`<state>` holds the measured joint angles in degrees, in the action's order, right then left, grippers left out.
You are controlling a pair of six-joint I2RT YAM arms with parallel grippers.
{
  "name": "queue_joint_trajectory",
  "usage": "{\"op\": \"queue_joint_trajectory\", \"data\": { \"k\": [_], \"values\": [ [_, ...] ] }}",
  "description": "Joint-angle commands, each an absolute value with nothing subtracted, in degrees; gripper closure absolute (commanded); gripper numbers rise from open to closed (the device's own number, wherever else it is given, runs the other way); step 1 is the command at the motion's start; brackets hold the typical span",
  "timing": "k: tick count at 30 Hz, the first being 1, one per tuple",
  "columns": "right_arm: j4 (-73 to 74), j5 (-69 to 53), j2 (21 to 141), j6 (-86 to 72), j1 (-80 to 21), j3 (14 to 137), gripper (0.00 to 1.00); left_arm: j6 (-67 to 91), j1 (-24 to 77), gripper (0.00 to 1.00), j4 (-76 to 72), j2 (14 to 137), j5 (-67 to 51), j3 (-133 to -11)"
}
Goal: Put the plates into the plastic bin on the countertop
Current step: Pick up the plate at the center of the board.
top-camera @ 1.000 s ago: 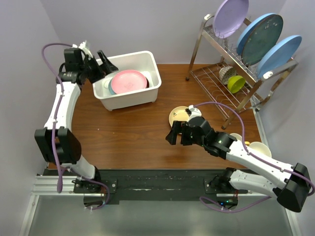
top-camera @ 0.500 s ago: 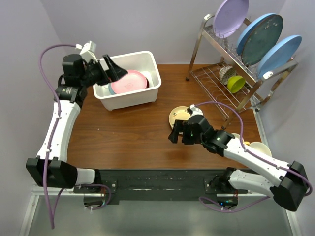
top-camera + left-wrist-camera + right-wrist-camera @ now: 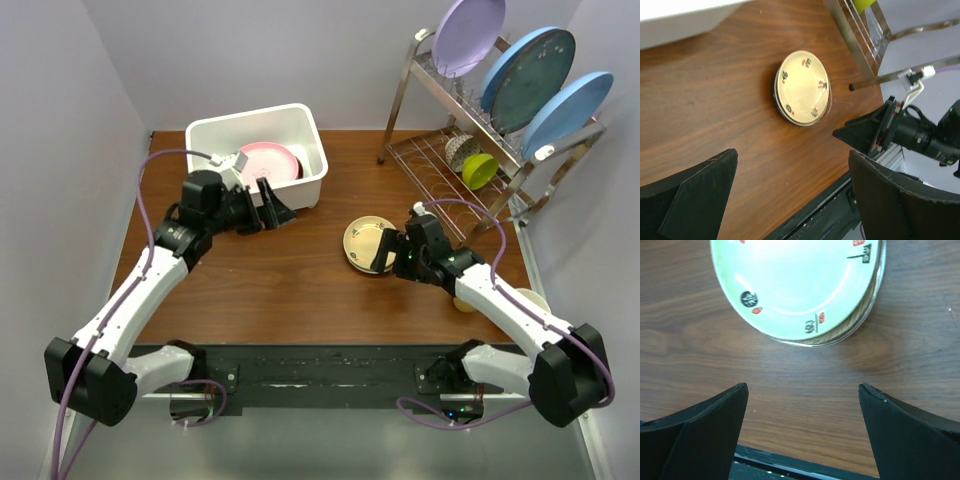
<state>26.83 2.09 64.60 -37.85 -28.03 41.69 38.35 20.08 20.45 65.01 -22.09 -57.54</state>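
We see left end effector [image 3: 792, 152] pull off the bin [image 3: 308, 188] and right end effector [image 3: 802, 387] close in on the plate [image 3: 362, 240], both spread, empty: plate pickup likely next.

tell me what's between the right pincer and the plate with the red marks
Nothing but bare countertop. In the right wrist view, the open right pincer faces the motif plate with only wood grain between them.
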Motion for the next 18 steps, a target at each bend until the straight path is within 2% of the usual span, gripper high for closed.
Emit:
{"op": "queue_joint_trajectory", "data": {
  "k": [1, 15, 18],
  "values": [
    [27.25, 0.79, 65.65, -35.6, -26.46, 42.8, 0.06, 41.39, 25.92, 0.04, 15.65, 64.6, -17.5, -55.11],
    [26.46, 0.18, 64.25, -35.24, -22.16, 39.91, 0.07, 45.79, 36.9, 0.07, 8.53, 74.52, -11.34, -51.86],
    [25.58, -1.22, 63.63, -35.59, -20.75, 38.24, 0.07, 46.93, 38.32, 0.11, 5.64, 77.51, -10.64, -51.5]
  ]
}}
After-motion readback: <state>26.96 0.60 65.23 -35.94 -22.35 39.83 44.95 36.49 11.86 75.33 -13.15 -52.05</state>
